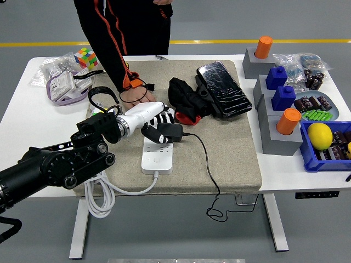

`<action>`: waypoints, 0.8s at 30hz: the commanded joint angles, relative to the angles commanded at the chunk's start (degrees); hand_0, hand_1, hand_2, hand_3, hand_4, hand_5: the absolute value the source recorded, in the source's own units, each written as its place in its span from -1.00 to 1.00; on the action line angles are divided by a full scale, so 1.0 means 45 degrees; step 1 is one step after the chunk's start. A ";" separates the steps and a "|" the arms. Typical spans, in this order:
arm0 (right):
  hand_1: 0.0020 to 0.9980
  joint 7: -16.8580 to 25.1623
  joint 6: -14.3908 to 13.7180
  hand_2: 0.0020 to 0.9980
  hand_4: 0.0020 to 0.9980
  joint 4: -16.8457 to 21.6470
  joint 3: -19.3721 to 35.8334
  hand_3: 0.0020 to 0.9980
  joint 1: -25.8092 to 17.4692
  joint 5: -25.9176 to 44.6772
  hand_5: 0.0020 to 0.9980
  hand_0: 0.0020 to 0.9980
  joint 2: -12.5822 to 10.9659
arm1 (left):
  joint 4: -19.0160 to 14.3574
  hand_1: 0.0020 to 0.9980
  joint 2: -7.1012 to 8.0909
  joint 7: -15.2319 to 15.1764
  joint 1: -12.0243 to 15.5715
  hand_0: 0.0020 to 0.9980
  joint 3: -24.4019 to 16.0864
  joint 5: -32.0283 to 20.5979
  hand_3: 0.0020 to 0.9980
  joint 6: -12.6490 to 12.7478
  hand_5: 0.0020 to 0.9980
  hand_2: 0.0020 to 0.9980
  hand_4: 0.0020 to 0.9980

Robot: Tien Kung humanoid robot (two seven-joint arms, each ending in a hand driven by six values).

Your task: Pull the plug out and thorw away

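A white power strip [157, 157] lies on the grey mat [230, 148] near its front left part. Over its far end is a black plug adapter [169, 131], whose black cord [209, 170] runs right and hangs off the table's front edge. My left hand [155, 129], white with black fingers, is shut on the adapter. Whether the plug still sits in the socket is hidden by the fingers. A person's hand [135, 95] presses on the mat just behind my hand.
A black pouch [222, 90] and black cloth [185, 97] lie on the mat's far side. Grey blocks with orange and blue pegs [281, 109] and a blue bin [323, 143] stand at the right. A Rubik's cube [87, 56] and bags are at far left. White cable [102, 194] hangs off the front.
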 joint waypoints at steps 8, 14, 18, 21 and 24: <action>0.39 -0.0002 0.0001 0.41 1.00 0.0003 -0.0016 0.37 0.0010 0.0011 0.00 0.32 0.0000 | 0.0046 -0.15 -0.0054 0.0150 -0.0010 -0.27 0.0071 0.0038 0.09 -0.0254 -1.00 -0.08 0.53; 0.40 -0.0002 0.0004 0.41 1.00 0.0005 -0.0026 0.36 0.0000 0.0014 -0.01 0.32 0.0002 | 0.0051 -0.21 -0.0031 -0.0277 0.0003 -0.32 0.0063 0.0069 0.08 -0.0188 -1.00 -0.13 0.51; 0.40 -0.0004 0.0004 0.41 1.00 0.0000 -0.0030 0.36 -0.0014 0.0016 -0.01 0.32 0.0003 | -0.0237 -0.21 0.0039 -0.0637 0.0047 -0.32 -0.0187 0.0180 0.08 0.0086 -1.00 -0.13 0.51; 0.40 -0.0003 0.0006 0.41 1.00 0.0000 -0.0062 0.36 -0.0022 0.0022 -0.02 0.32 0.0006 | -0.0519 -0.22 0.0083 -0.0723 0.0064 -0.33 -0.0390 0.0268 0.08 0.0205 -1.00 -0.13 0.52; 0.40 -0.0002 0.0007 0.41 1.00 0.0008 -0.0123 0.36 -0.0014 0.0047 -0.02 0.32 -0.0002 | -0.0927 -0.22 0.0124 -0.0749 0.0054 -0.33 -0.0584 0.0360 0.08 0.0298 -1.00 -0.13 0.52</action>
